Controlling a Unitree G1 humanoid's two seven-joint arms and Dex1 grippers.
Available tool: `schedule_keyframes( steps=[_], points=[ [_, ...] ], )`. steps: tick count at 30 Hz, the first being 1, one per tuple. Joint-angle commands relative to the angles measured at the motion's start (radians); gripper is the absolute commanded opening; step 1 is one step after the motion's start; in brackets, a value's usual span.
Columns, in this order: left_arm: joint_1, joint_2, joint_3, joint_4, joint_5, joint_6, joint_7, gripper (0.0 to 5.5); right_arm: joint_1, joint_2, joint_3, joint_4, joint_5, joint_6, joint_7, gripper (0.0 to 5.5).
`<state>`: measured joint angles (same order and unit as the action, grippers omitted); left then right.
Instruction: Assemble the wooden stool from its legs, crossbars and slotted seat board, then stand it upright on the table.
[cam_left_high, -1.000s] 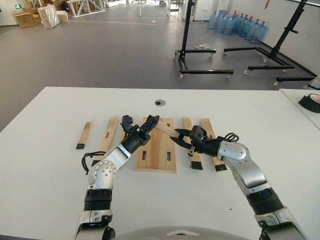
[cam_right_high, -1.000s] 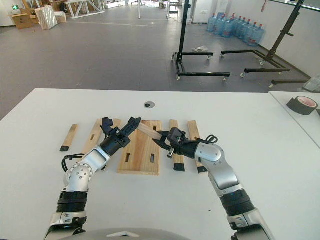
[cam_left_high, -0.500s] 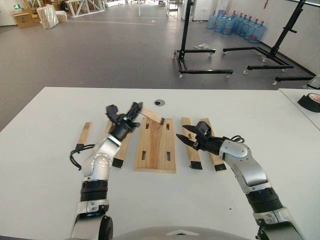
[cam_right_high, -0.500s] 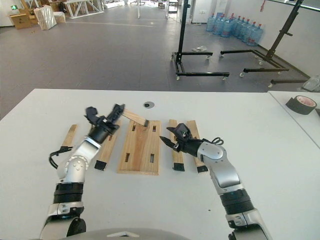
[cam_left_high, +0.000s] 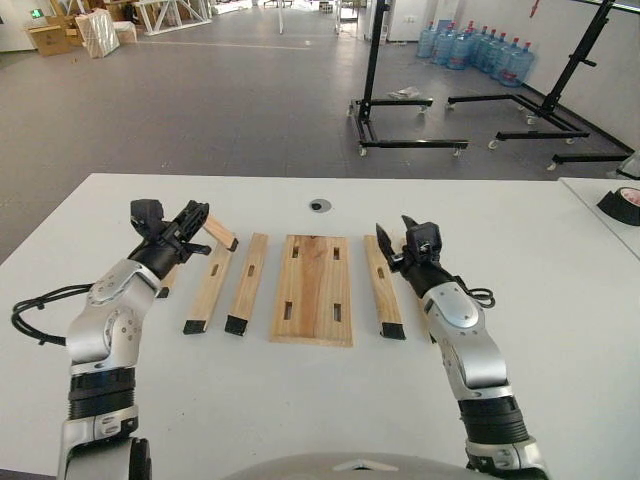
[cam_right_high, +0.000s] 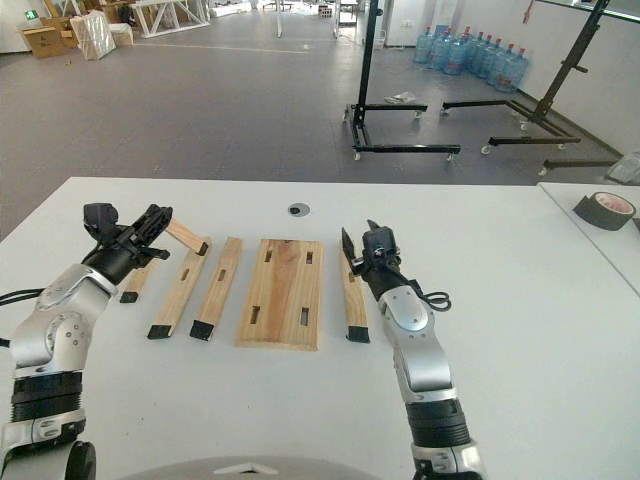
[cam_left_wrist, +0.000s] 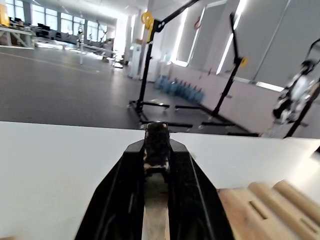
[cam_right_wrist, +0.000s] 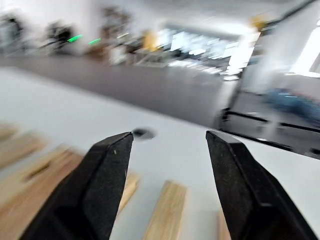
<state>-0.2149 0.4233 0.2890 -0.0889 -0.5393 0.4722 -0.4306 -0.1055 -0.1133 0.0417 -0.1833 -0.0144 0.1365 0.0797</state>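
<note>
The table (cam_left_high: 560, 330) carries 1 seat board (cam_left_high: 312, 290), flat in the middle, w/ 4 slots. I count 4 slotted legs w/ black end caps, all flat and approx. parallel to the board: the far-left leg (cam_left_high: 208, 288) and the near-left leg (cam_left_high: 248, 283) on its left side, and the right leg (cam_left_high: 382, 285) just beside its right side and the far-right leg past it. The R arm lies over the far-right leg and hides most of it. There are 2 short pieces. The crossbar (cam_left_high: 220, 234) is clamped in the closed L gripper (cam_left_high: 190, 217), raised over the top end of the far-left leg. The short bar (cam_right_high: 135, 280) lies on the table further left, partly under the L arm. The R gripper (cam_left_high: 392, 228) is part open and empty, over the top end of the right leg. Other things: 1 round hole (cam_left_high: 320, 205) in the table behind the board, 1 tape roll (cam_right_high: 604, 208) on the next table, black stands (cam_left_high: 400, 110) and water bottles (cam_left_high: 480, 45) on the floor behind.
</note>
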Motion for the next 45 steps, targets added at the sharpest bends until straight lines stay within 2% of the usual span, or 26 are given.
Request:
schedule_keyframes(
  steps=[1,10,24,45],
  points=[
    [0.015,0.023,-0.027,-0.024,0.035,0.026,0.006,0.39,0.036,0.051,0.035,0.01,-0.103,-0.095,-0.117,2.68],
    [-0.007,0.124,-0.065,-0.062,0.129,0.146,0.027,0.39,0.042,0.102,0.084,0.057,-0.173,-0.149,-0.174,2.68],
    [0.004,0.046,-0.054,-0.075,0.125,0.212,0.109,0.39,0.049,0.109,0.079,0.048,-0.164,-0.139,-0.164,2.68],
    [0.036,0.036,-0.063,-0.047,0.204,0.252,0.188,0.39,0.052,0.104,0.064,0.021,-0.151,-0.123,-0.139,2.68]
  ],
)
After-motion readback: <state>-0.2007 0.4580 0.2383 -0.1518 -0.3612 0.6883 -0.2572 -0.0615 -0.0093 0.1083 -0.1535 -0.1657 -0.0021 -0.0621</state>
